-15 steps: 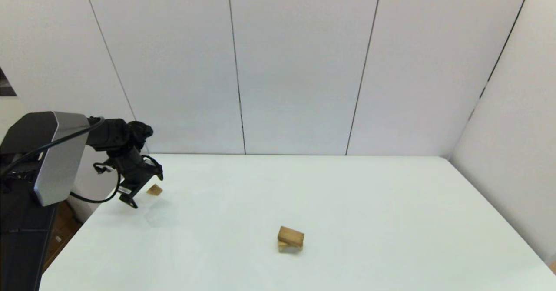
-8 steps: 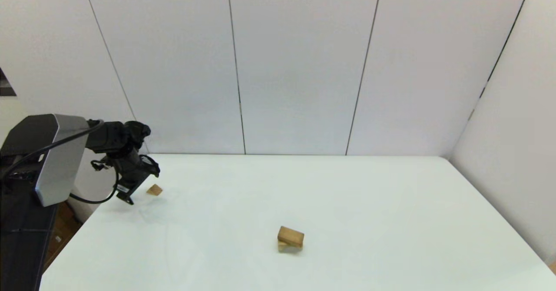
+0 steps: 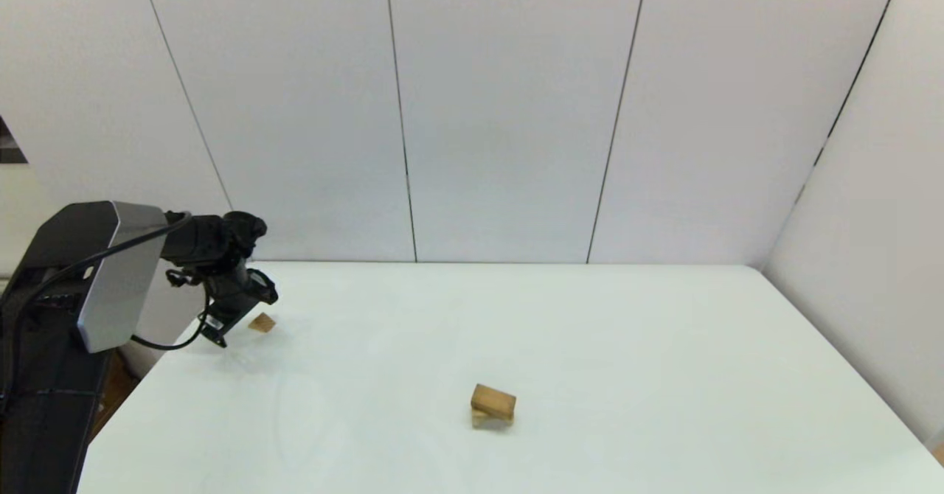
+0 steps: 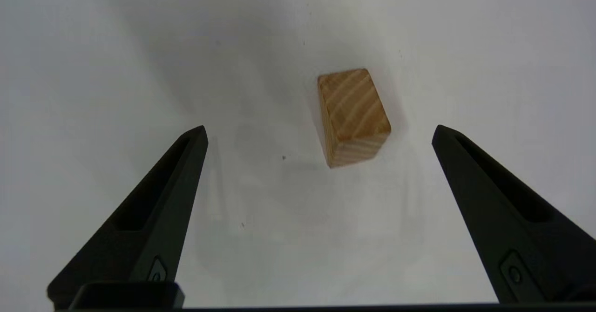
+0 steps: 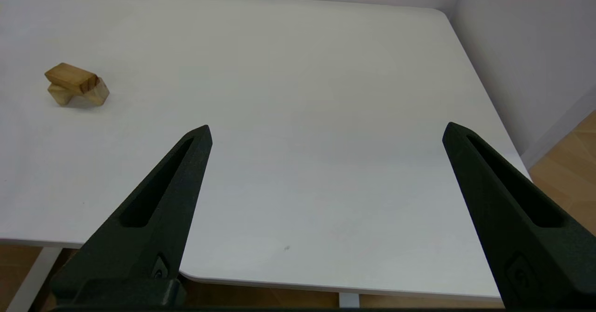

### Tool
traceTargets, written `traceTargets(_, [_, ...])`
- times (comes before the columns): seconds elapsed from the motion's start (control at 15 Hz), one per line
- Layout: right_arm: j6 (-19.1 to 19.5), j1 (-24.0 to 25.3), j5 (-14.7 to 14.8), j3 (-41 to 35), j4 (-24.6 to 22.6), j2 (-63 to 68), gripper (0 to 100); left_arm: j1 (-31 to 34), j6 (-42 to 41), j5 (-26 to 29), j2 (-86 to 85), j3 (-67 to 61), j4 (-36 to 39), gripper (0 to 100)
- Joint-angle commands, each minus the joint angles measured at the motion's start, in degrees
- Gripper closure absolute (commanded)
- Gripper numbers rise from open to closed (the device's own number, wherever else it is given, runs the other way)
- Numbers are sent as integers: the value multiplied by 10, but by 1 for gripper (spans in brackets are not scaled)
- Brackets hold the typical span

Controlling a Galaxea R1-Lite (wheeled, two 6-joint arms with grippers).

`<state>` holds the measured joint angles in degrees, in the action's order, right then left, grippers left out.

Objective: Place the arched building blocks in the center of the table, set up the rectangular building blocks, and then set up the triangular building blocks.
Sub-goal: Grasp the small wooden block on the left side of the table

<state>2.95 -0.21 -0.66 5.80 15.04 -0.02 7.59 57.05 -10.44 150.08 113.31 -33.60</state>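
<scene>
Starting at your left: left gripper (image 3: 221,332) hangs over the table's (image 3: 627,346) far left corner, fingers (image 4: 163,200) spread wide apart, holding nothing. The triangular building blocks (image 3: 262,323) piece sits on the table just beside it. In the left wrist view you see that wedge (image 4: 354,116) lying between the two fingers but past their tips, not touching either. Whether the tips are near the table surface or well above it is hard to judge from these views.

Moving right, near the middle of the table: rectangular building blocks (image 3: 495,401) piece rests flat on top of the arched building blocks (image 3: 490,419) piece, legs down on the table. The bar sits slightly skewed on the arch.

Far right: right gripper (image 5: 326,130) is out of the head view, parked off the near right edge of the table, fingers wide apart and empty. Its wrist view shows the stack (image 5: 70,77) well away from it.
</scene>
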Motion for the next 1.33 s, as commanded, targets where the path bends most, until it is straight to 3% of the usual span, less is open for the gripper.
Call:
traceTargets(0.07, [0,0,0,0,0,-1,0,0,2,-3,7,0,-2,0])
traceTargets(1.33, [0,0,0,0,1,-1,0,-5,-5,-4,7,0,-11,0])
